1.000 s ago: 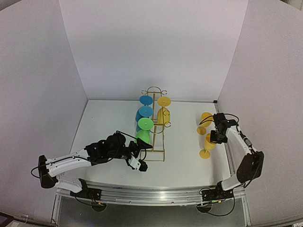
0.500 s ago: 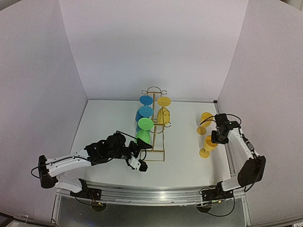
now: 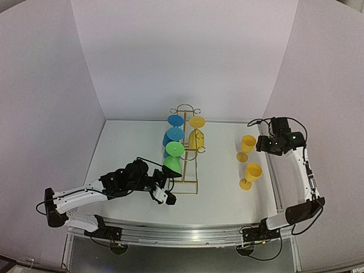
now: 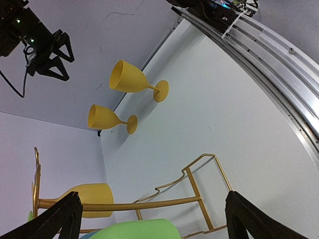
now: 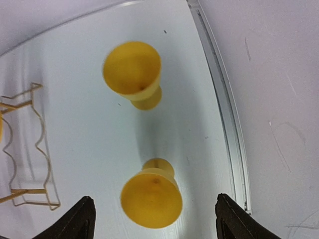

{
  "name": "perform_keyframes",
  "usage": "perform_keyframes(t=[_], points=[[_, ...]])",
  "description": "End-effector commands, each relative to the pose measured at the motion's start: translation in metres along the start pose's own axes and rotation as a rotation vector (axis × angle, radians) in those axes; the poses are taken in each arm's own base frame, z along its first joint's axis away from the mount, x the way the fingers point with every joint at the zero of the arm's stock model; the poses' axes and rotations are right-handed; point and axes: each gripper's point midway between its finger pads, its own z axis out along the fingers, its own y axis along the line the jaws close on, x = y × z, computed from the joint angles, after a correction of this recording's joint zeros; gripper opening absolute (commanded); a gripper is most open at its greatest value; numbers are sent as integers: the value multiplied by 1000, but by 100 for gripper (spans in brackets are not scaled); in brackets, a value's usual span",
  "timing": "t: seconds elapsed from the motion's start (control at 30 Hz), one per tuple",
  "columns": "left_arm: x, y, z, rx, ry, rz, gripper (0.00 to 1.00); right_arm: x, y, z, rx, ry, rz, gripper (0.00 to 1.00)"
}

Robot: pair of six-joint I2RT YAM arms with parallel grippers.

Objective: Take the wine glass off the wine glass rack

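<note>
The white tabletop leaves open room ahead of the left fingers, out to its metal edge rail. The gold wine glass rack sits just beyond those fingers. They stand wide apart and empty, straddling a green wine glass held in the rack, likely lined up to grasp it. A yellow wine glass rests in the rack farther on. The right fingers, also apart and empty, hover above two upright yellow glasses, set clear of the rack and close to the tabletop's right edge.
</note>
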Motion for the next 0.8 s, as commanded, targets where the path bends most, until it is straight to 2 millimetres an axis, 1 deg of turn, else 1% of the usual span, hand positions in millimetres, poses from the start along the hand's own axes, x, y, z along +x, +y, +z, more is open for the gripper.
perform_keyframes(t=[0.0,0.07,0.2,0.23,0.3,0.4,0.47,0.53,0.63,0.77], points=[[-8,17,-25,-79,-23,-35,99,-27,50,-24,-260,10,77,76],[-7,17,-31,-81,-19,-55,99,-42,81,-34,-417,15,124,73],[-3,15,-39,-93,-6,-93,99,-72,139,-55,-696,-12,215,73],[-2,15,-40,-96,-4,-100,99,-81,153,-59,-744,-34,218,74],[-1,14,-41,-103,1,-112,99,-89,180,-66,-820,-42,221,74],[2,14,-42,-117,6,-128,99,-96,219,-68,-908,-20,213,73],[3,15,-43,-131,8,-135,99,-99,243,-62,-950,-4,215,69],[4,16,-43,-141,8,-138,99,-101,259,-53,-965,10,224,64],[4,16,-44,-143,3,-146,99,-102,272,-37,-961,33,239,61],[5,15,-45,-147,5,-150,99,-99,286,-28,-974,59,231,58]])
